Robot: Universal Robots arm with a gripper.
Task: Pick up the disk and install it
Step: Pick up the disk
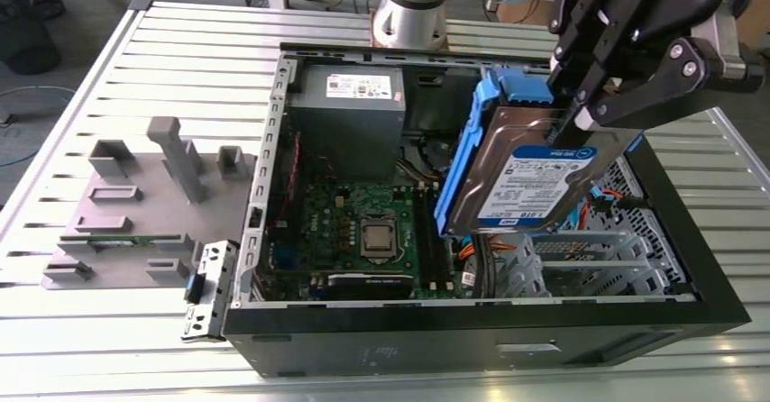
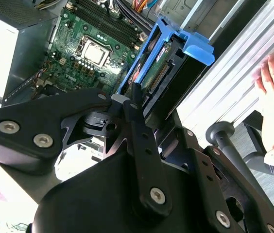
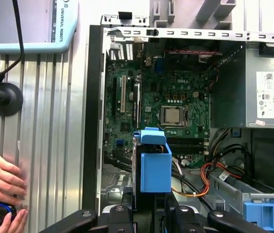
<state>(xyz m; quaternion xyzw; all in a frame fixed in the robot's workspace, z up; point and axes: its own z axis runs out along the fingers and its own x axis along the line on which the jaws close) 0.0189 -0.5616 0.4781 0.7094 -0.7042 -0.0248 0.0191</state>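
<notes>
Disk (image 1: 529,181) hangs on edge above the open computer case (image 1: 481,334), label face showing in the exterior view. Its lower end sits over the gap between the motherboard (image 1: 361,231) and the case's drive-bay side.

It looks like a dense, stiff metal block, probably heavier than its size suggests, with smooth faces that could slip. Knocks would likely harm it. The blue side rails (image 1: 461,163) look like springy plastic, poor for bearing force, so the flat metal faces near one end seem the sound place to pinch.

The gripper (image 1: 583,121) does just that. Its fingers (image 2: 136,111) are drawn in narrow and clamped across the disk's thickness at its upper end, holding it clear of the case.

A person's hand (image 3: 1,177) rests on the table (image 3: 44,121) outside the case.
</notes>
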